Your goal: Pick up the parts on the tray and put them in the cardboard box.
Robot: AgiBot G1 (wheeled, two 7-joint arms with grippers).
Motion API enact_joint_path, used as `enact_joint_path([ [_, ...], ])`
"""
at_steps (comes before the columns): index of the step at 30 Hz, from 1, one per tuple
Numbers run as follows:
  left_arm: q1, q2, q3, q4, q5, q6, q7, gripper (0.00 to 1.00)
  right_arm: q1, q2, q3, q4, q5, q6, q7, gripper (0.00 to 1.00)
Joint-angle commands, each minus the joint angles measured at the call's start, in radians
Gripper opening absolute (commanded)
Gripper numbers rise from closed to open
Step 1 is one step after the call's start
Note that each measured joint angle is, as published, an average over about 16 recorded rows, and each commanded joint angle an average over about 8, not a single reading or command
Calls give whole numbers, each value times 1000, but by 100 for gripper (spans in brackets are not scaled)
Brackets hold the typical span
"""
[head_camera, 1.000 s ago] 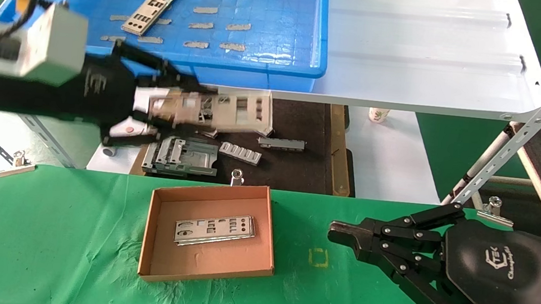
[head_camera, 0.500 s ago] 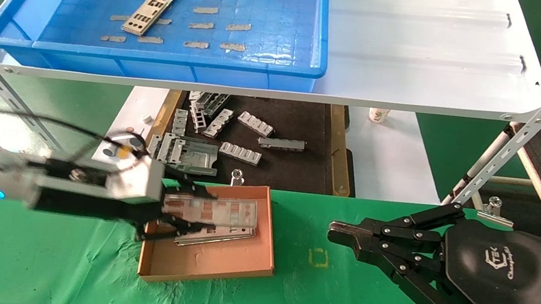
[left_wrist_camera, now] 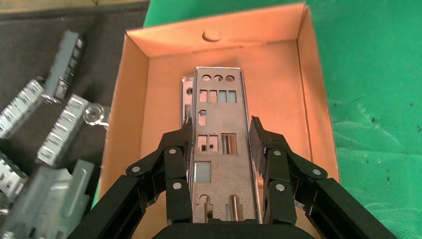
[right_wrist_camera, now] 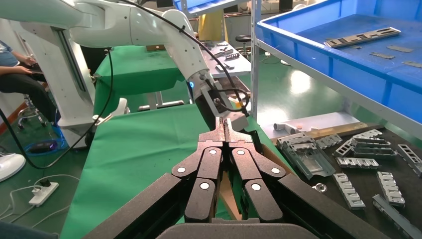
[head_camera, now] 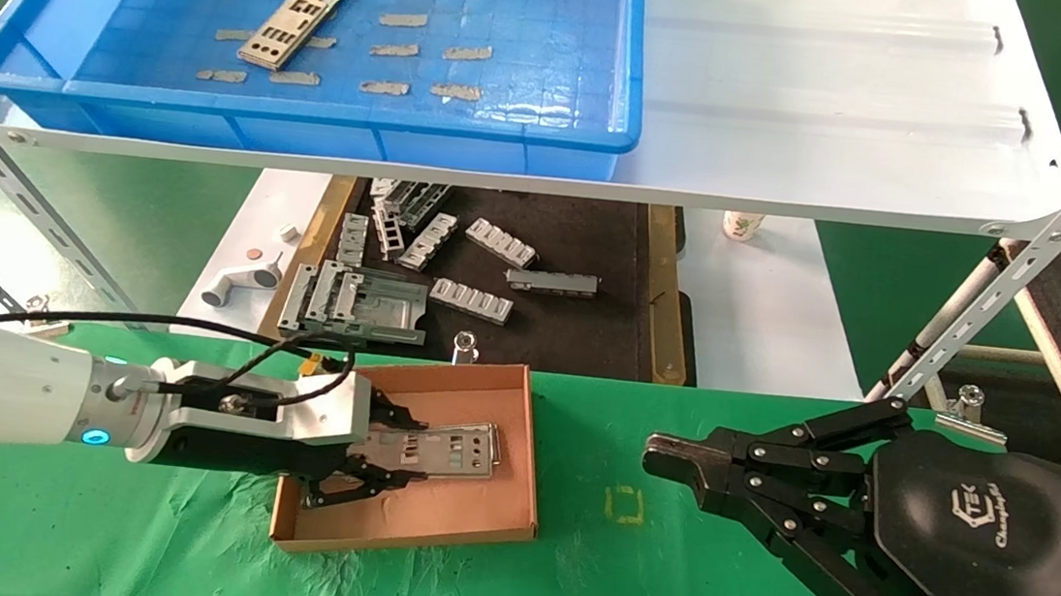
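My left gripper (head_camera: 414,449) (left_wrist_camera: 221,124) reaches into the cardboard box (head_camera: 530,454) (left_wrist_camera: 308,74) from the left, shut on the long edges of a silver part (head_camera: 463,447) (left_wrist_camera: 219,104). That part lies low and flat over a second part (left_wrist_camera: 185,94), which peeks out beneath it on the box floor. Another part (head_camera: 301,13) (right_wrist_camera: 362,37) lies at the back left of the blue tray (head_camera: 507,140) on the upper shelf. My right gripper (head_camera: 657,451) (right_wrist_camera: 224,122) is parked, shut and empty, over the green cloth to the right of the box.
Grey tape strips (head_camera: 418,52) dot the tray floor. Behind the box sits a black tray with brown edges (head_camera: 584,245) holding ribbed grey blocks. The white shelf (head_camera: 831,103) overhangs it, and a slanted metal strut (head_camera: 1009,286) stands at the right.
My left gripper carried the part down from in front of the blue tray into the cardboard box and lowered it onto the part lying there. The right arm stayed still.
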Motion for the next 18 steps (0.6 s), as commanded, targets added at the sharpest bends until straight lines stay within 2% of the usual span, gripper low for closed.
enact_joint_path([
  [1,2,8,5,15,8,-3,0,0,0,0,0,0,0,0,0,0],
  [18,-11,74,-6,171,-15,-14,40,0,0,0,0,0,0,0,0,0],
])
